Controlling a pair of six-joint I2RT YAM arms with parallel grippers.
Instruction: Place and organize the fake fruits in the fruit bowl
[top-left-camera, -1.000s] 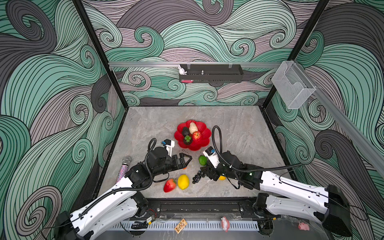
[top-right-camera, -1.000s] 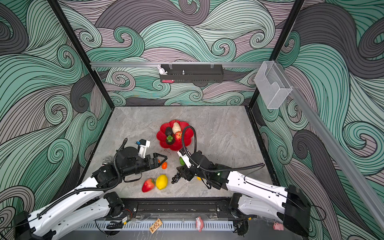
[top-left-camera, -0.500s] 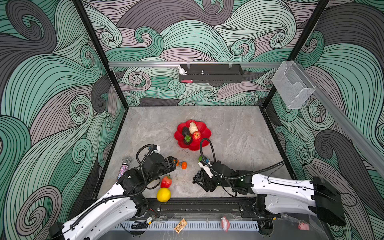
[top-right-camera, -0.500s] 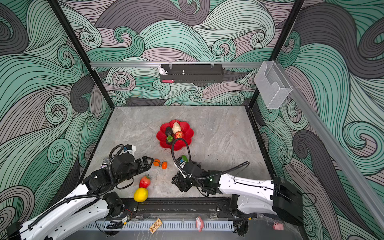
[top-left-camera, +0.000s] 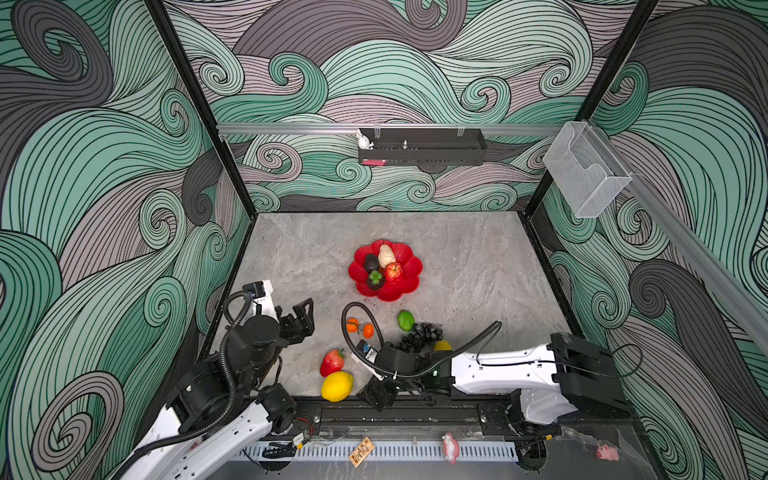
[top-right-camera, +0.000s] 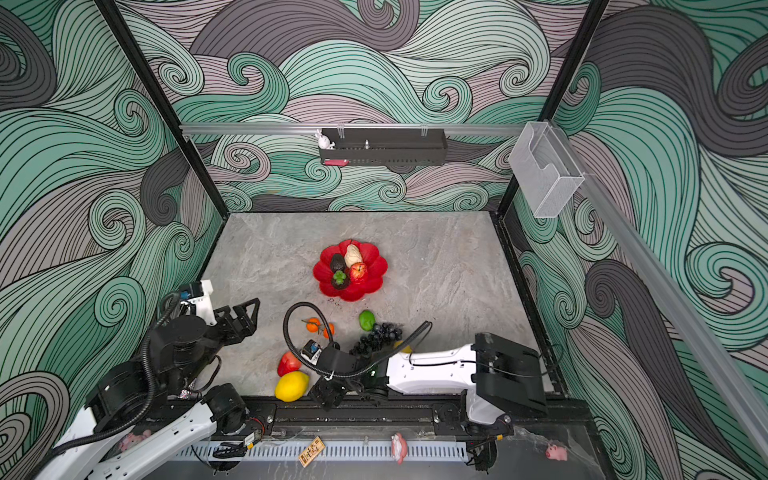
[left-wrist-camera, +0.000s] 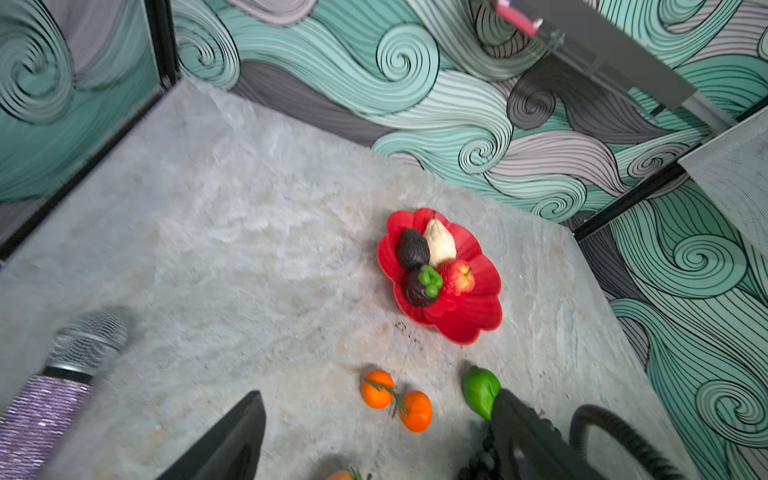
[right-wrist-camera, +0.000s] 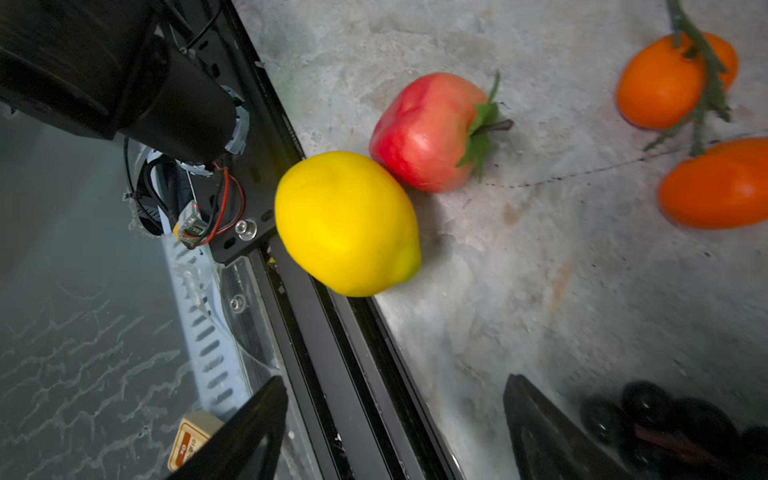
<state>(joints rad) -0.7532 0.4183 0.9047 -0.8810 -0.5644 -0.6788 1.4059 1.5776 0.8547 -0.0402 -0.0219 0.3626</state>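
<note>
Black jaws gape empty on my right gripper (top-left-camera: 380, 392) and left gripper (top-left-camera: 300, 319); beside the right, a lemon (right-wrist-camera: 345, 224) overhangs the worktop's front edge, touching a red fruit (right-wrist-camera: 428, 133); farther in lie two oranges (top-left-camera: 360, 327), lime (top-left-camera: 405, 320), grape bunch (top-left-camera: 419, 336), and a second lemon (top-left-camera: 442, 345) half under my right arm. Mid-worktop, the fruit bowl (top-left-camera: 411, 282) holds pear (top-left-camera: 386, 255), avocado (top-left-camera: 371, 262), apple (top-left-camera: 393, 272), mangosteen (top-left-camera: 375, 280); roughly half remains, I judge; a microphone (left-wrist-camera: 79, 345) lies near the left edge.
</note>
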